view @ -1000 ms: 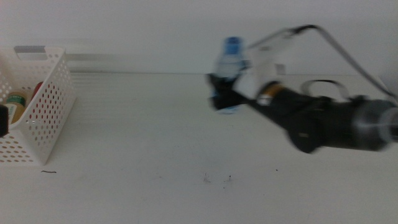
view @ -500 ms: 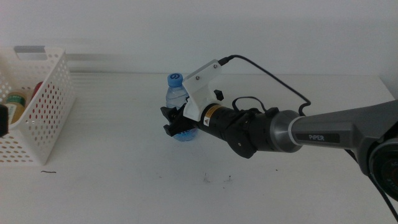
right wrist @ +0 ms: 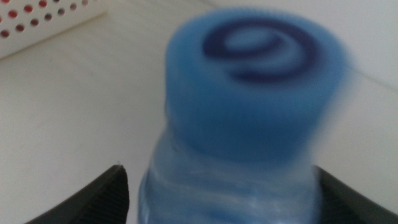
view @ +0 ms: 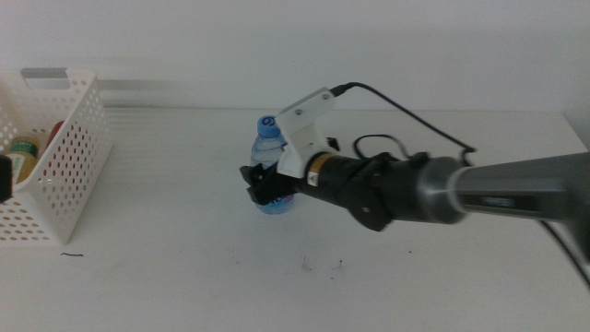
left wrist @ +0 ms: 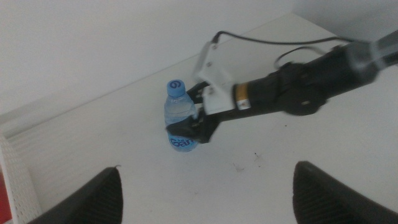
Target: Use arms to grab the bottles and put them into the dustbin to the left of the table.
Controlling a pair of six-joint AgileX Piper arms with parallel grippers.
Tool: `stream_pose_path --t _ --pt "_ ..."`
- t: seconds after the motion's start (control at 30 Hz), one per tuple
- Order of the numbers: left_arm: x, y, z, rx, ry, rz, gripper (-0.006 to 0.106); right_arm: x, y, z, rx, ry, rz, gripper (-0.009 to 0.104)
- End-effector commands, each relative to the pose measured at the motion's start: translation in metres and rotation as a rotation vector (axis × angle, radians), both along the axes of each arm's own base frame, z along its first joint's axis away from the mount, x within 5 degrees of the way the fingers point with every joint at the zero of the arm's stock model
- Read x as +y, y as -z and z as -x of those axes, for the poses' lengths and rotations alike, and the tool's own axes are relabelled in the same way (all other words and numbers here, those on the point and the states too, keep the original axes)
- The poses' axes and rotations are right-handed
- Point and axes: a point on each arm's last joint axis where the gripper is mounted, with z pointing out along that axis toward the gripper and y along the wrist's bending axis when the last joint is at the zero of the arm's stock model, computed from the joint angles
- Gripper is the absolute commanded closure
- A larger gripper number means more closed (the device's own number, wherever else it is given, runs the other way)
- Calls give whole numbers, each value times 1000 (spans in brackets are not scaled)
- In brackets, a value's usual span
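Note:
A clear water bottle [view: 272, 171] with a blue cap stands upright near the table's middle, its base on or just above the white table [view: 184, 277]. My right gripper [view: 265, 189] reaches in from the right and is part open around the bottle's lower body. The right wrist view is filled by the blurred cap and neck of the bottle [right wrist: 249, 93], with a jaw on each side. From the left wrist I see the same bottle [left wrist: 179, 118] between the jaws of the right gripper [left wrist: 188, 129]. My left gripper [left wrist: 208, 199] hangs open and empty by the dustbin [view: 69, 157] at the far left.
The white perforated dustbin holds a yellow tea bottle [view: 23, 155] and a red can [view: 55, 134]. A dark part of the left arm [view: 5, 177] shows at the left edge in front of it. Small dark specks [view: 323, 266] mark the table's front.
The right arm swept left and down with the water bottle in its grip. Over the last half second it barely shifted. The left arm stayed put.

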Motion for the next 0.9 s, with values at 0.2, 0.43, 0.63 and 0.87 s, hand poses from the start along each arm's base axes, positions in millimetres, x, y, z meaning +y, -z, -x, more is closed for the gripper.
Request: stream_pose_path --t 0.2,0.43,0.63,0.87 --pt "0 -2 0 -13 -2 8 7 -78 -77 83 88 69 -6 4" --pt "0 -2 0 -16 -1 10 7 -144 -191 160 93 105 67 4" --pt "0 -2 0 -16 -1 10 7 -182 -270 216 13 82 -75 4" --pt "0 -2 0 -15 0 11 7 -196 -313 235 2 61 -39 4"
